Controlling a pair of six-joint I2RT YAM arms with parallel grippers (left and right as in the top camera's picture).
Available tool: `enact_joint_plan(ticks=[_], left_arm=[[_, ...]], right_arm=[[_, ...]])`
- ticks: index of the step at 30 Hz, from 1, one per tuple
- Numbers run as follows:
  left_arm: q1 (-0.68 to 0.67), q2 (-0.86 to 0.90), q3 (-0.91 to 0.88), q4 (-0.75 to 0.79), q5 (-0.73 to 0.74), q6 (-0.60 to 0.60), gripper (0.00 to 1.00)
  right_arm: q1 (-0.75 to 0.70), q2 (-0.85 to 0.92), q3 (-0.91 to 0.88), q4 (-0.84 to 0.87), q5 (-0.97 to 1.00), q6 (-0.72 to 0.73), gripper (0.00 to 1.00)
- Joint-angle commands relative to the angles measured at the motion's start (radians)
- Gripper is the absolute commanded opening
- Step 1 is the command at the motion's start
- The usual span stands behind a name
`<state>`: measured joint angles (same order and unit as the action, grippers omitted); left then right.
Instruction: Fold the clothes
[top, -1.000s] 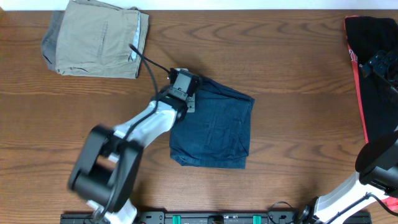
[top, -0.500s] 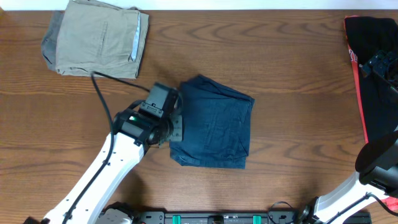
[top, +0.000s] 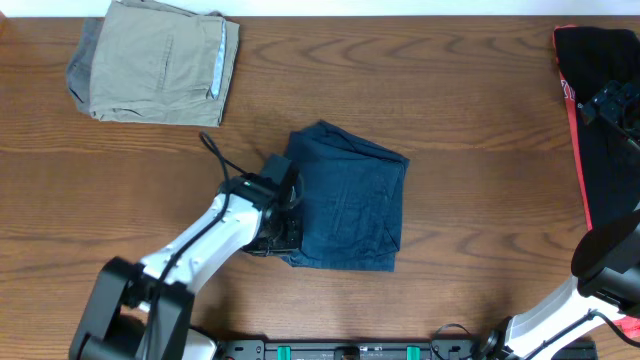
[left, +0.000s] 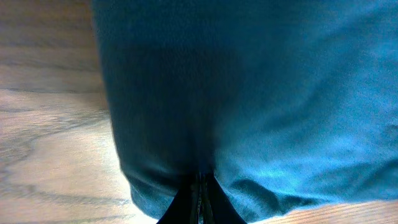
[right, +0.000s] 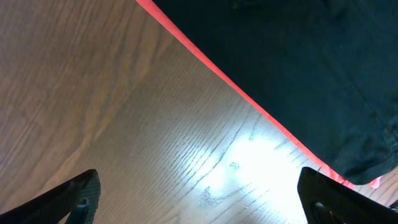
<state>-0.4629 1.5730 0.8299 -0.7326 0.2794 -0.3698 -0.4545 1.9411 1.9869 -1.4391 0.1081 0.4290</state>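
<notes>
The dark navy-blue shorts (top: 345, 200) lie folded into a rough rectangle at the middle of the table. My left gripper (top: 283, 232) is at their lower left corner. In the left wrist view the shorts (left: 261, 93) fill most of the frame. There my left gripper (left: 202, 186) has its fingers pressed together, the tips against the fabric's edge. I see no fabric between them. My right gripper (right: 199, 199) is open and empty over bare wood at the far right, and it also shows in the overhead view (top: 608, 100).
Tan folded shorts (top: 155, 62) lie at the back left. A black garment with a red-pink stripe (top: 600, 130) lies along the right edge, under my right arm; it also shows in the right wrist view (right: 298, 68).
My left gripper has moved down the shorts' left edge, from the upper left corner to the lower left corner. The shorts keep their shape. The right arm has not moved.
</notes>
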Motion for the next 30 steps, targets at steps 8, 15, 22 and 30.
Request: enact_joint_plan(ticks=[8,15,22,30], left_arm=[[0.002,-0.019,0.041,-0.15,0.016,-0.081,0.06],[0.002,-0.198,0.14,-0.264,0.016,-0.081,0.06],[0.002,-0.282,0.141,-0.068,0.016,-0.08,0.06],[-0.014,-0.147,0.13,0.31,0.021,-0.096,0.06]], right_arm=[[-0.003,0.008,0.006,0.0,0.007,0.011,0.99],[-0.003,0.008,0.006,0.0,0.007,0.011,0.99],[-0.003,0.008,0.006,0.0,0.007,0.011,0.99],[-0.003,0.008,0.006,-0.001,0.007,0.011,0.99]])
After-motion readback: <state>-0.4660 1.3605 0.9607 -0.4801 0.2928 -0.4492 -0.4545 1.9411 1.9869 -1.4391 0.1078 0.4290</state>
